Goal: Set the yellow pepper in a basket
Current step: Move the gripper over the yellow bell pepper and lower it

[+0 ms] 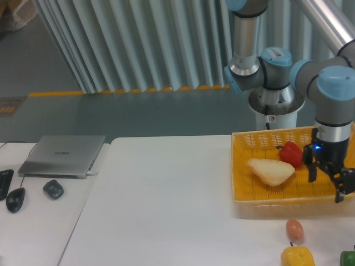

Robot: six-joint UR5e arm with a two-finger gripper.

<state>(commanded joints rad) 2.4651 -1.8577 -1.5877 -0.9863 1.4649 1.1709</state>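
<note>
The gripper [326,183] is hanging spread and empty over the basket [247,188], the yellow pepper [297,257] lying below-left of it.

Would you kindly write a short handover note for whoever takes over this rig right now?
Gripper: open and empty, hanging over the right part of the basket.
Yellow pepper: on the table in front of the basket, at the lower edge of the view, just below a small orange egg-shaped thing.
In the basket: a red pepper and a pale wedge-shaped piece.
Done: nothing grasped yet.
Left: reach the yellow pepper, grasp it, carry it into the basket, release.
</note>
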